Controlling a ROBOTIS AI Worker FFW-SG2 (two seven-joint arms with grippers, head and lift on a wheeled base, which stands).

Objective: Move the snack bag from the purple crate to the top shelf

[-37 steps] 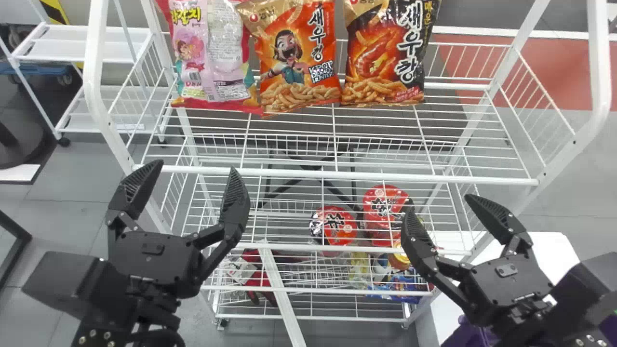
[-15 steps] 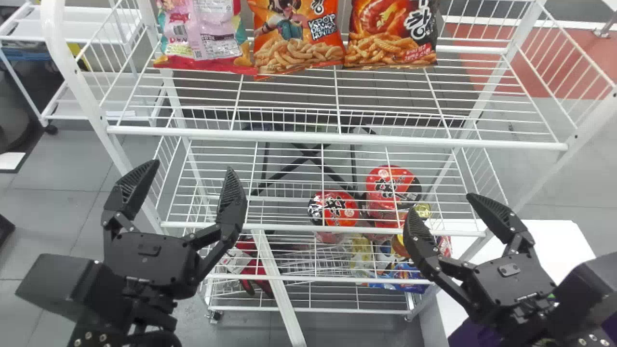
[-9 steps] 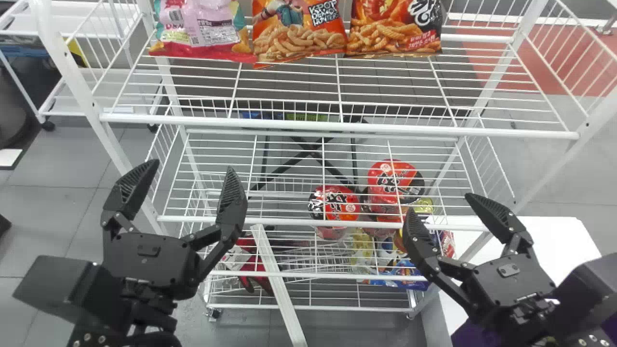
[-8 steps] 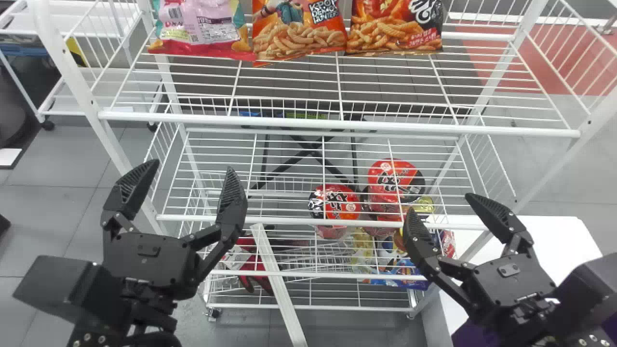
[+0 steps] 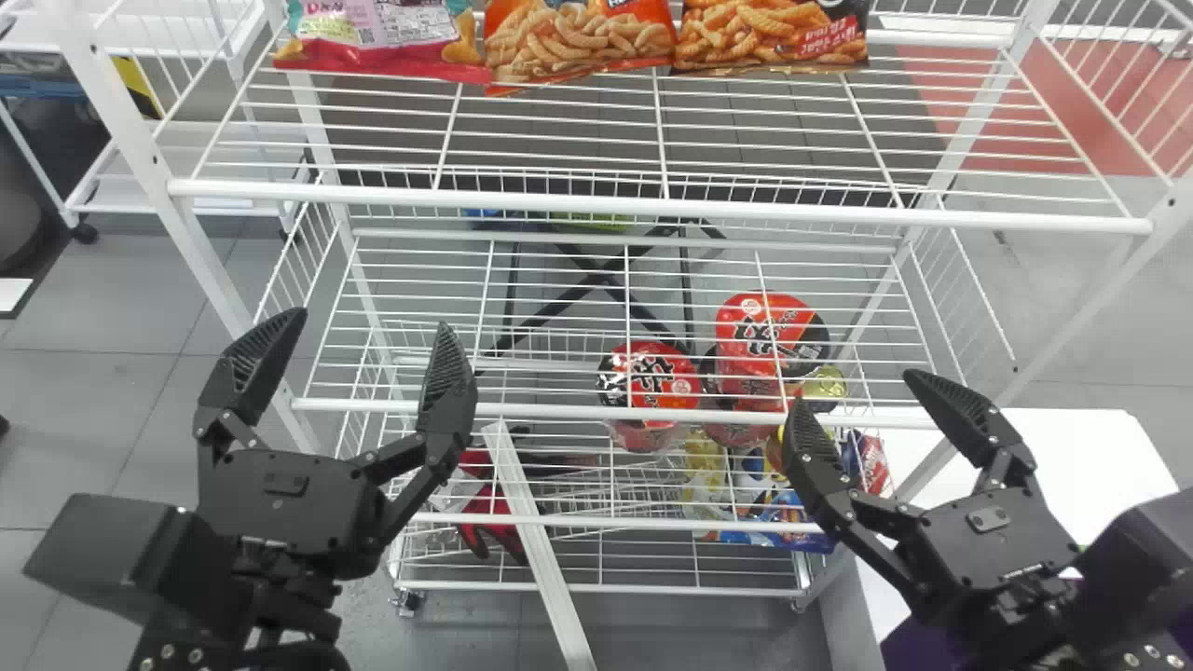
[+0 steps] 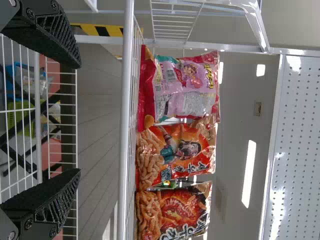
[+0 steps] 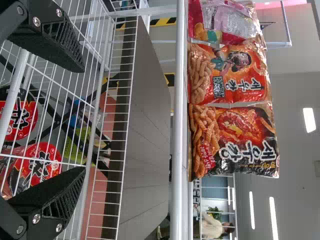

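Grey floor (image 5: pixel 102 410) beneath white rack (image 5: pixel 578 199), left gripper (image 5: pixel 372 321) and right gripper (image 5: pixel 854 388) both wide-fingered

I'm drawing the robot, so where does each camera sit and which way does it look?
Head view: on the head, facing forward and down at the white wire rack; left pincer and right pincer show.
Left wrist view: on the left wrist, facing forward past the left pincer at three snack bags.
Right wrist view: on the right wrist, facing forward past the right pincer at those bags too.
The head and right wrist views share the red tubs.
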